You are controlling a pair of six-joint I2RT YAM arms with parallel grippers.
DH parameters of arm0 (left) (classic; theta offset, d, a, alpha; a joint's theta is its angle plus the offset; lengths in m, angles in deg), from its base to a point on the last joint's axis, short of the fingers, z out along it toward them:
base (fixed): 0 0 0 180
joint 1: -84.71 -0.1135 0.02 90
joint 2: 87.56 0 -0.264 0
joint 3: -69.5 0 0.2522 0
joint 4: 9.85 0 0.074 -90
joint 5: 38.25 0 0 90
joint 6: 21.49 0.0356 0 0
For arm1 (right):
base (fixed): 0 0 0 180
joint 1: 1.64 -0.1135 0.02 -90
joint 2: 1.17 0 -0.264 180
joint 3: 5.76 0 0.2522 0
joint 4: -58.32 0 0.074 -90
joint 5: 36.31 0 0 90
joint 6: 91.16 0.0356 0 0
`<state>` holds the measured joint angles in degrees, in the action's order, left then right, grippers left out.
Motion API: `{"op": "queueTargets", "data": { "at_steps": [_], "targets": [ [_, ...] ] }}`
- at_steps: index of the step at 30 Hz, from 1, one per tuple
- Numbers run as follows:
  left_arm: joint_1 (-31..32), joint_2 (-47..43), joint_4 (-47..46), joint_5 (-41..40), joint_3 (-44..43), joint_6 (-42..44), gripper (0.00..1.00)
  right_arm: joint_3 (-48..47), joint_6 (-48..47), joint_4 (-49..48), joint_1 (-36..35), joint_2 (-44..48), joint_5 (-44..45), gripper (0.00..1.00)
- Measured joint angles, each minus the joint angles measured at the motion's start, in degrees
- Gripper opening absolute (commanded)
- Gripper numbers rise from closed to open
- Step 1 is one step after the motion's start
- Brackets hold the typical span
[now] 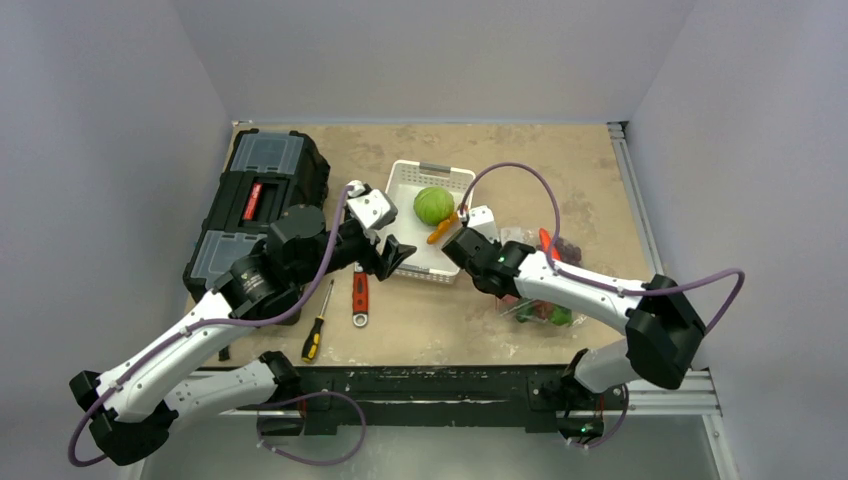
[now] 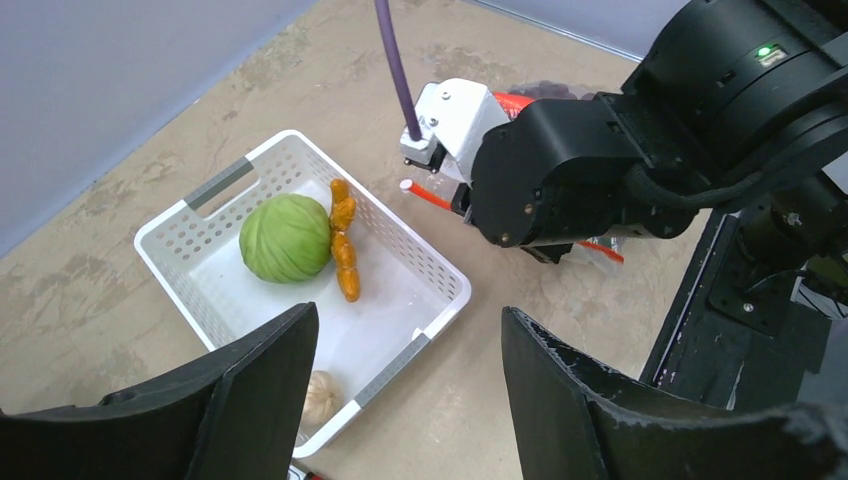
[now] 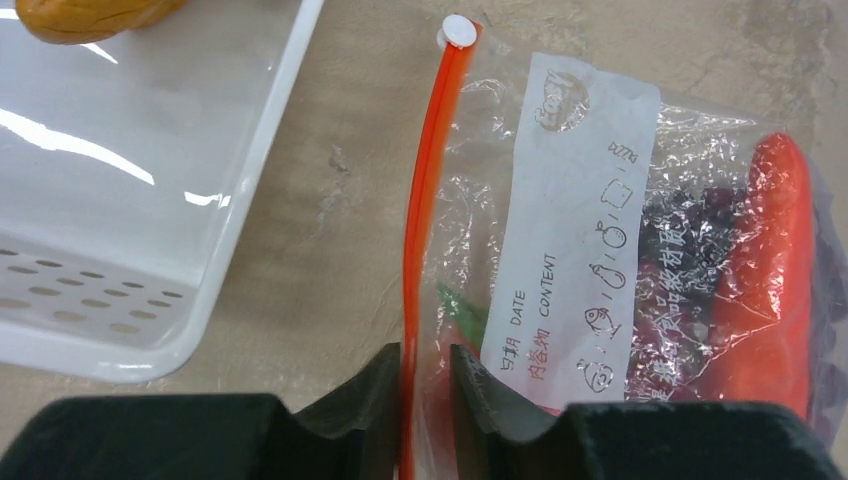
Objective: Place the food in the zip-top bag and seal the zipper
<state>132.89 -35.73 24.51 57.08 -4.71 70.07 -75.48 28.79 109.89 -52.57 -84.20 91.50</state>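
On the right side of the bench (image 1: 580,170), the right pincer (image 3: 425,352) straddles the zipper (image 3: 423,200) of the zip-top bag (image 3: 470,170). Its jaws stand narrowly parted, and we see the red-orange strip running up between them, close against one finger and with a slit of daylight on the other side, so it is not pinched. The strip ends at a white cap (image 3: 460,30) beyond the fingertips. The bag lies flat on the bench and spreads away to one side of the pincer. Through the film we make out a white label (image 3: 570,230), dark purple grapes (image 3: 690,250), an orange-red carrot (image 3: 770,280) and a sliver of green (image 3: 463,310). On the pincer's other side, just apart from the bag, sits the white tray (image 3: 150,250). In it lie a green cabbage (image 2: 285,238), a knobbly orange piece (image 2: 343,240) touching the cabbage, and a pale bulb (image 2: 322,398). The left pincer (image 2: 405,315) hangs over the tray's near corner, jaws wide and empty. Farther left we note a red-handled wrench (image 1: 360,295), a yellow-handled screwdriver (image 1: 316,330) and a black toolbox (image 1: 265,200).
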Motion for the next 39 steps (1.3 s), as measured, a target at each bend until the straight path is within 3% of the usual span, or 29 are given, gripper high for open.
{"op": "queueTargets", "data": {
  "at_steps": [7, 14, 21, 24, 28, 34, 39],
  "targets": [
    [0.0, -0.1, -0.1, -1.9, 0.4, 0.0, 0.67, 2.8, -0.6, -2.0, 0.0, 9.9, -6.8, 0.75],
    [0.0, -5.9, -3.2, -6.1, 4.8, 1.1, 0.68, 2.4, -2.5, -3.2, 0.0, 30.1, -11.7, 0.98],
    [0.3, -13.7, -6.5, -12.9, 6.9, 1.8, 0.69, -0.4, -3.8, -4.5, 0.0, 49.2, -11.8, 0.99],
    [0.3, -16.6, -3.3, -15.2, 4.6, -1.7, 0.69, -2.2, -4.2, -4.4, 0.0, 54.5, -10.8, 0.99],
    [0.3, -21.9, 1.8, -17.3, 0.3, -8.3, 0.71, -5.8, -4.6, -4.2, 0.0, 58.4, -7.8, 0.99],
    [0.3, -37.1, 7.5, -20.3, -1.0, -16.8, 0.72, -9.8, -6.0, -3.5, 0.4, 63.3, -0.5, 0.99],
    [0.3, -40.3, 13.7, -23.4, -6.0, -19.7, 0.72, -11.7, -6.7, -2.7, 0.7, 64.8, 3.8, 0.99]
  ]
}}
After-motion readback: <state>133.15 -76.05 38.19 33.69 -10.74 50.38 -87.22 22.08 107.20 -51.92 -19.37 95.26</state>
